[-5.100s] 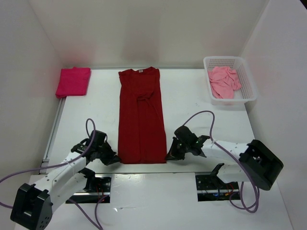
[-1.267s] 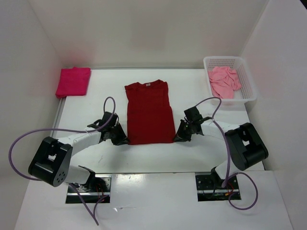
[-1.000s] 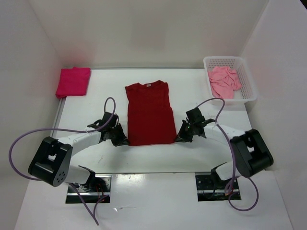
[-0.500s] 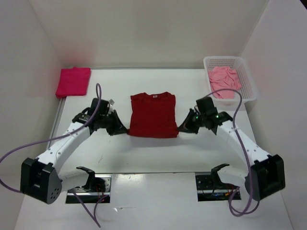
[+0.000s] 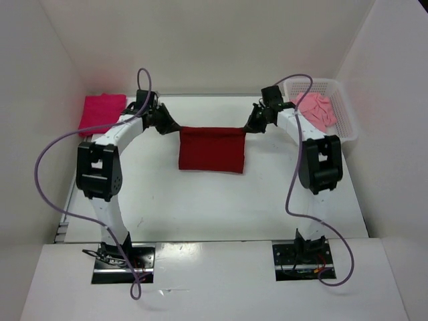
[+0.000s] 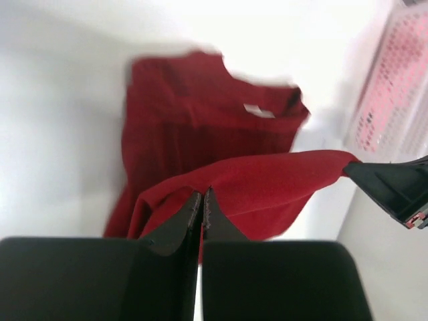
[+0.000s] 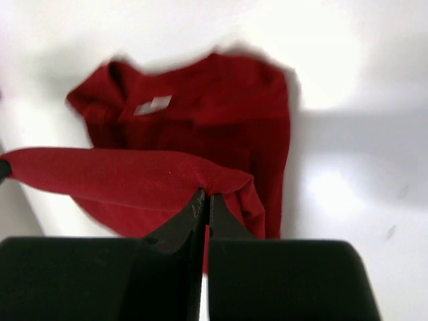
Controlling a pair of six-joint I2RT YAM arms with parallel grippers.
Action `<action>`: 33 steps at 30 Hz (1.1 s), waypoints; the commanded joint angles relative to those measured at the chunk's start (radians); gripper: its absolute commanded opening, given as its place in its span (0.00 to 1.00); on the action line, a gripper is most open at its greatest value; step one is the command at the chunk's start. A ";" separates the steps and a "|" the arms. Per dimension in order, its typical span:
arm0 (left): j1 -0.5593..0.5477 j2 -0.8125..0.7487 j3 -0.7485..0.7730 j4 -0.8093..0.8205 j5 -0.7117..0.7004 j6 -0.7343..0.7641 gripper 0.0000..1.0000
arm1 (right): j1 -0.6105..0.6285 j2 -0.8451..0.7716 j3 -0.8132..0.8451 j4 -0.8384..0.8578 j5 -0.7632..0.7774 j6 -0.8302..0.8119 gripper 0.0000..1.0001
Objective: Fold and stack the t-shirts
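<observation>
The dark red t-shirt [image 5: 211,148] hangs stretched between my two grippers above the middle of the table, its hem edge lifted and the rest draped down. My left gripper [image 5: 171,126] is shut on the left corner [image 6: 200,194]. My right gripper [image 5: 251,126] is shut on the right corner [image 7: 204,194]. The wrist views show the collar end [image 6: 257,110] lying on the table below the raised edge. The magenta-pink t-shirt [image 5: 101,114] lies folded at the far left. The salmon-pink t-shirt [image 5: 313,111] is crumpled in the basket.
A white mesh basket [image 5: 344,127] stands at the far right corner, close to my right arm. White walls enclose the table on three sides. A metal rail [image 5: 75,180] runs along the left edge.
Both grippers have carried the red shirt's near edge up and far back toward the collar end, folding it over. The arms are now stretched to the back of the table.
</observation>
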 commanded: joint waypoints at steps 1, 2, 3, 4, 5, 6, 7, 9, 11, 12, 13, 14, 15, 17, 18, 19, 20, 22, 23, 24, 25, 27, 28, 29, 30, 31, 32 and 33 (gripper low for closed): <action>0.006 0.109 0.074 0.060 -0.040 -0.010 0.00 | -0.036 0.110 0.141 0.020 0.040 -0.055 0.00; 0.006 0.128 0.102 0.082 -0.049 -0.019 0.00 | -0.036 0.133 0.181 0.020 0.040 -0.055 0.00; 0.006 0.166 0.117 0.093 -0.049 -0.019 0.00 | -0.036 0.174 0.198 0.020 0.053 -0.055 0.00; 0.006 0.183 0.134 0.103 -0.039 -0.035 0.00 | -0.050 0.191 0.213 0.020 0.053 -0.055 0.00; 0.006 0.200 0.150 0.114 -0.039 -0.048 0.00 | -0.050 0.210 0.247 0.020 0.053 -0.055 0.00; 0.006 0.225 0.171 0.126 -0.039 -0.049 0.00 | -0.050 0.243 0.262 0.020 0.041 -0.045 0.00; 0.006 0.237 0.186 0.136 -0.039 -0.062 0.00 | -0.059 0.260 0.299 0.020 0.031 -0.045 0.00; 0.006 0.257 0.231 0.151 -0.039 -0.076 0.07 | -0.059 0.300 0.334 0.009 0.031 -0.035 0.05; 0.006 0.257 0.248 0.163 -0.049 -0.076 0.21 | -0.059 0.300 0.353 0.009 0.018 -0.026 0.14; 0.006 0.236 0.248 0.177 -0.060 -0.076 0.29 | -0.059 0.300 0.364 0.009 0.002 -0.026 0.25; 0.006 0.218 0.248 0.177 -0.100 -0.052 0.44 | -0.059 0.282 0.364 0.009 0.002 -0.026 0.30; 0.006 0.169 0.236 0.177 -0.123 -0.041 0.49 | -0.059 0.267 0.364 -0.002 0.002 -0.026 0.35; 0.006 0.141 0.220 0.200 -0.138 -0.030 0.52 | -0.059 0.233 0.364 -0.002 0.002 -0.026 0.36; 0.006 0.077 0.167 0.221 -0.138 -0.019 0.53 | -0.050 0.196 0.345 -0.013 0.014 -0.051 0.39; 0.006 0.063 0.150 0.222 -0.138 -0.019 0.51 | -0.050 0.158 0.320 -0.013 0.036 -0.051 0.40; -0.012 0.035 0.128 0.231 -0.128 -0.019 0.48 | -0.021 0.137 0.300 -0.013 0.056 -0.064 0.40; -0.029 0.026 0.072 0.254 -0.103 -0.019 0.46 | -0.008 0.117 0.275 0.001 0.065 -0.074 0.37; -0.102 0.026 0.015 0.275 -0.069 -0.019 0.46 | 0.022 0.090 0.203 0.027 0.031 -0.074 0.26; -0.127 0.026 -0.007 0.284 -0.043 -0.019 0.46 | 0.057 0.090 0.187 0.036 0.013 -0.074 0.17; -0.160 0.044 -0.055 0.294 -0.033 -0.019 0.46 | 0.079 0.118 0.178 0.036 -0.010 -0.074 0.12; -0.170 0.064 -0.086 0.332 -0.032 -0.042 0.46 | 0.099 0.132 0.166 0.036 -0.010 -0.074 0.09; -0.170 0.082 -0.163 0.364 0.010 -0.052 0.46 | 0.154 0.144 0.137 0.050 -0.022 -0.065 0.08; -0.170 0.094 -0.186 0.376 0.011 -0.052 0.46 | 0.165 0.153 0.114 0.070 -0.041 -0.045 0.08; -0.170 0.095 -0.204 0.376 0.011 -0.052 0.46 | 0.176 0.144 0.062 0.088 -0.051 -0.034 0.08; -0.170 0.095 -0.224 0.376 0.011 -0.043 0.45 | 0.188 0.126 0.034 0.117 -0.052 -0.025 0.08; -0.170 0.095 -0.272 0.386 0.011 -0.030 0.45 | 0.188 0.109 0.004 0.133 -0.052 -0.014 0.07; -0.170 0.064 -0.301 0.386 -0.005 -0.030 0.45 | 0.197 0.091 -0.074 0.176 -0.052 -0.014 0.07; -0.179 0.049 -0.333 0.402 -0.005 -0.030 0.45 | 0.197 0.072 -0.114 0.194 -0.039 -0.003 0.07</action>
